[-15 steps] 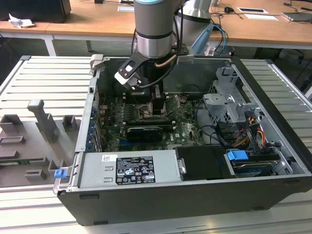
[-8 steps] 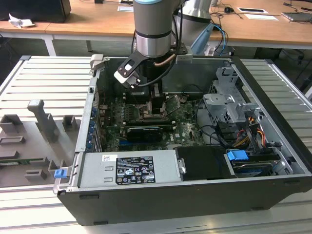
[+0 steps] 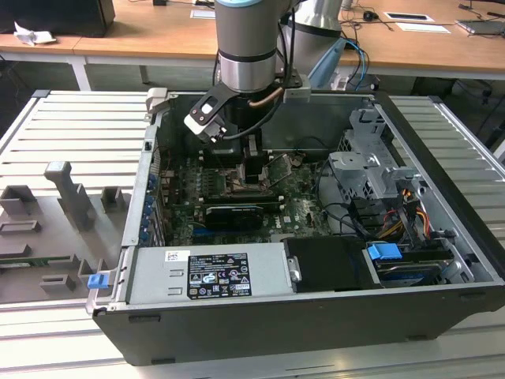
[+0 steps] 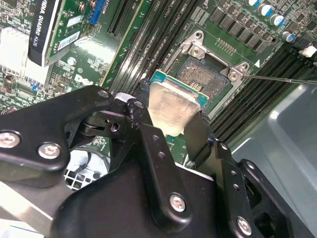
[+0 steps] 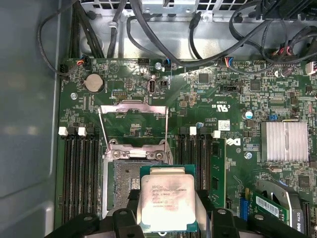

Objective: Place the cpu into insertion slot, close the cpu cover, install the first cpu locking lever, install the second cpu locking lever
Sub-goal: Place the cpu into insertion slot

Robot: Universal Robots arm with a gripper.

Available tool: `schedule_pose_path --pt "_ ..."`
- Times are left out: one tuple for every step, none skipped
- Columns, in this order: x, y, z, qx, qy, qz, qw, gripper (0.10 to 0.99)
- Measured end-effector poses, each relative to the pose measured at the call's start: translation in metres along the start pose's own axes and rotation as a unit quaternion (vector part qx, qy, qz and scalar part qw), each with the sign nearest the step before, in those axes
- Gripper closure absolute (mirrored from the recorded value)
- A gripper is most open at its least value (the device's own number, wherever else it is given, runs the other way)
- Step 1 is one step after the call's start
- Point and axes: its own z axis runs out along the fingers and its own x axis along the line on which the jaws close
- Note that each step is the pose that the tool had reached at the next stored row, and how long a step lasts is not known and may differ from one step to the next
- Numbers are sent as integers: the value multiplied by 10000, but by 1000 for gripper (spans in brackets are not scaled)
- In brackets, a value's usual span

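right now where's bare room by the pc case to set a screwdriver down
Bare: ribbed table at the exterior view's right of the case, and its strip beyond the grey fixture blocks. Crowded: inside the case, gripper holding the cpu by the insertion slot, cables.

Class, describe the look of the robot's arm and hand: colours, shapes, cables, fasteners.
The arm is a grey cylinder with a dark ring, a pale blue cap and a brownish cable looped at the wrist. The hand is matte black, built of jointed plates with silver screws.
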Motion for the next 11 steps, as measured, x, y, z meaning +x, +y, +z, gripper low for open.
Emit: schedule_pose_path --pt "3 0 3 0 1 0 10000 561" --pt "6 -1 7 -1 1 -1 10000 561" --pt "13 -4 17 0 0 -1 10000 561" --pt "25 -6 33 0 1 -1 10000 561" --pt "32 -7 39 0 0 -1 10000 561" --pt "36 -9 47 -1 1 -1 10000 561" --pt "39 -15 53 -1 1 -1 10000 561" --pt "45 -22 59 0 1 -1 10000 561" --pt "50 -28 65 0 1 -1 10000 561" --pt "58 -32 73 0 0 -1 10000 561" --pt "66 -34 88 0 1 -1 10000 561"
